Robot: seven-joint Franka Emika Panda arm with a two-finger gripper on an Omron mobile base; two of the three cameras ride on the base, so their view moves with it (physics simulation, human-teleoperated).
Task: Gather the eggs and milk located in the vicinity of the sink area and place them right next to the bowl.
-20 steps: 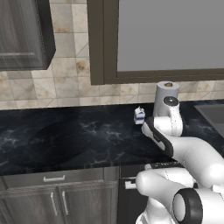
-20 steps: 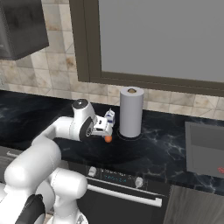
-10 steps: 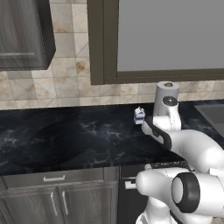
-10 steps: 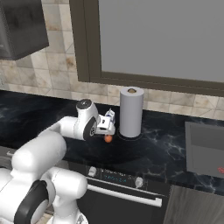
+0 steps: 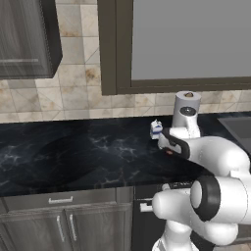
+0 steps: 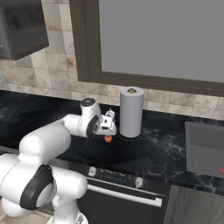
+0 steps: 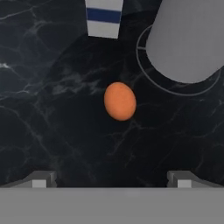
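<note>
Countertop [image 7: 48, 109] dark marble. Paper-towel roll [image 7: 188, 39] is landmark: milk [image 7: 103, 17] beside it, egg [image 7: 120, 101] just before it, untouched. My gripper [image 7: 111, 178] hangs above egg, jaws fully spread, empty. Best: centre over egg, descend straight, close gently.

Orange-brown egg [image 7: 120, 101] on counter — milk carton [image 7: 104, 17] near.

I see orange-brown egg [image 7: 120, 101]; white milk carton [image 7: 103, 18], dark blue band; white paper towel roll [image 6: 131, 112]; black counter [image 5: 73, 157], pale marble veining; beige mottled tiles [image 5: 73, 93].
</note>
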